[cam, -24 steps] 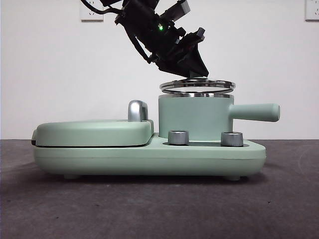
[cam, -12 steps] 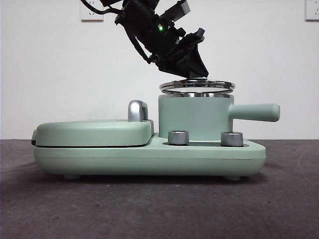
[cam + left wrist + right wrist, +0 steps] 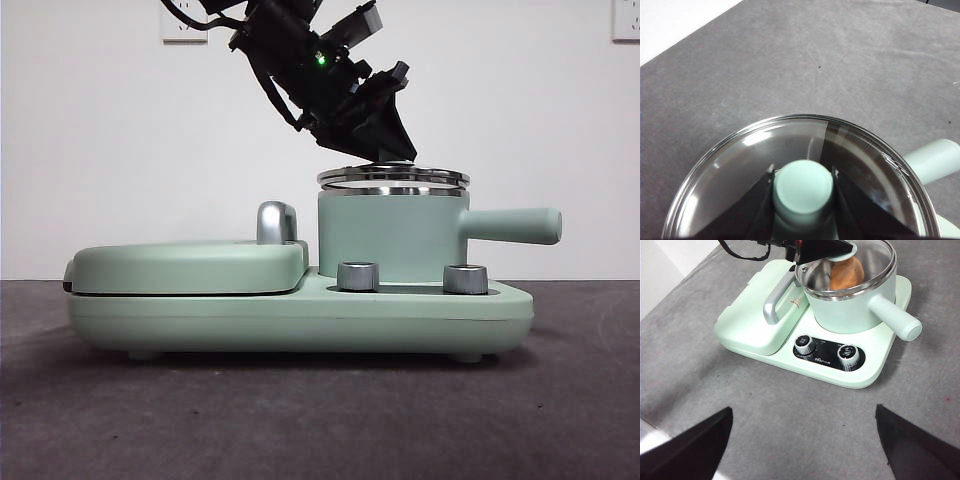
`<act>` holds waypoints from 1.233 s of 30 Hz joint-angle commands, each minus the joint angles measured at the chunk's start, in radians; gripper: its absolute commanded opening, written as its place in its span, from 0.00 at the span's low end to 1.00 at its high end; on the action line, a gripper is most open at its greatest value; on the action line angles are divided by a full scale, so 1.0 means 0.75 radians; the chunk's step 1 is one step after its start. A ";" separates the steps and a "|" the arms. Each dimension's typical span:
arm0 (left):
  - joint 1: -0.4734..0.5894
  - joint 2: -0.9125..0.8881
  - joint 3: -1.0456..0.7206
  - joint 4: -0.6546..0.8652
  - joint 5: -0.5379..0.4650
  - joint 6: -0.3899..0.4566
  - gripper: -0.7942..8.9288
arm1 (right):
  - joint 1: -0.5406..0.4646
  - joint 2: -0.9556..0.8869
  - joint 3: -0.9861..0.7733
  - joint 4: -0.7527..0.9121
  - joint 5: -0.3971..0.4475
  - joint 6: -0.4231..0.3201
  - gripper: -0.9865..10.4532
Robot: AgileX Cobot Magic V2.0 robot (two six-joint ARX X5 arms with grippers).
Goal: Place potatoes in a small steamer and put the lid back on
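One step left, by the look of things: seating the lid [image 3: 393, 177]. From the front: hanging about level just over the chrome rim of the steamer [image 3: 390, 235], touching or a thin gap apart, impossible to tell; held from above by the left gripper [image 3: 392, 157], slanting down from the upper left. Likely trouble here: letting go too high, hence a drop and a clatter, or landing off-centre and perching on one edge of the rim; pressing down too far, hence a shove against the pot and a swing of its handle [image 3: 515, 226] on the base [image 3: 300, 305]. From the left wrist: jaws clamped on the mint knob [image 3: 803, 186], one at each side, glass and steel rim spread beneath; a small, smooth hold, so prone to slipping or twisting if dragged sideways on release. From the right wrist: right gripper [image 3: 805, 440] waiting well back from the base, jaws wide apart, holding nothing; potato [image 3: 846, 273] already down inside the steamer, seen under the glass, seemingly low enough not to foul the lid. Worth confirming before opening: lid centred, rim on rim.
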 commanded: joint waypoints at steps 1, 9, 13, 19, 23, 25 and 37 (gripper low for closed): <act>-0.010 0.035 0.035 0.032 0.008 0.019 0.10 | 0.007 0.002 0.015 0.016 0.005 0.009 0.48; -0.009 0.054 0.035 0.041 0.008 0.031 0.10 | 0.007 0.002 0.016 0.016 0.005 0.009 0.48; -0.009 0.060 0.035 0.036 0.008 0.044 0.10 | 0.007 0.002 0.015 0.016 0.005 0.009 0.48; -0.009 0.065 0.035 0.037 0.008 0.044 0.10 | 0.007 0.002 0.016 0.016 0.006 0.009 0.48; -0.009 0.067 0.035 0.039 0.009 0.044 0.10 | 0.007 0.002 0.015 0.016 0.006 0.009 0.48; -0.009 0.067 0.035 0.042 0.009 0.052 0.10 | 0.007 0.002 0.016 0.016 0.006 0.009 0.48; -0.009 0.069 0.035 0.044 0.085 0.085 0.10 | 0.007 0.002 0.016 0.016 0.006 0.010 0.48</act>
